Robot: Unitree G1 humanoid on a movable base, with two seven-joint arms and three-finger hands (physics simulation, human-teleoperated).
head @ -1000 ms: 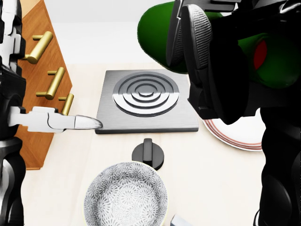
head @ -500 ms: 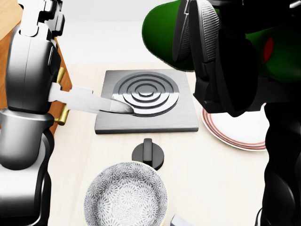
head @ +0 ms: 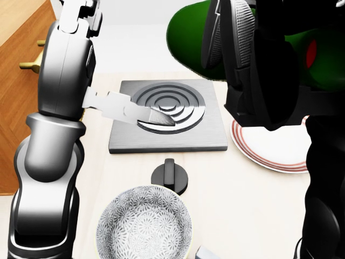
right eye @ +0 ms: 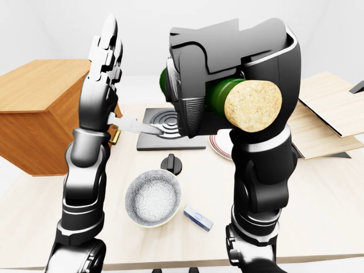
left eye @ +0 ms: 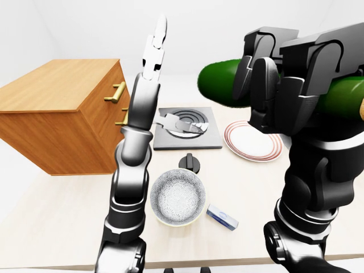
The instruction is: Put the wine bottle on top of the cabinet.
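The pale wooden table (left eye: 51,210) carried everything, and the stove plate (head: 168,116) near its middle serves as the reference. The wooden cabinet (left eye: 60,116) with brass handles stood to the left of the stove plate in the left-eye view, its flat top bare. The wine bottle (left eye: 224,79), dark green with a cork end, lay roughly level in the air above and right of the stove plate, well clear of the cabinet. The right hand (left eye: 281,85) had its dark fingers wrapped round the bottle's body. The left hand (right eye: 107,42) was raised high above the stove plate's left edge, fingers straight and spread, holding nothing. A red-rimmed plate (left eye: 253,142) sat just right of the stove plate. A patterned bowl (head: 144,224) rested below it in the head view, with a black knob (head: 170,175) between the two. A small blue-and-white box (left eye: 222,217), possibly a carton, lay right of the bowl.
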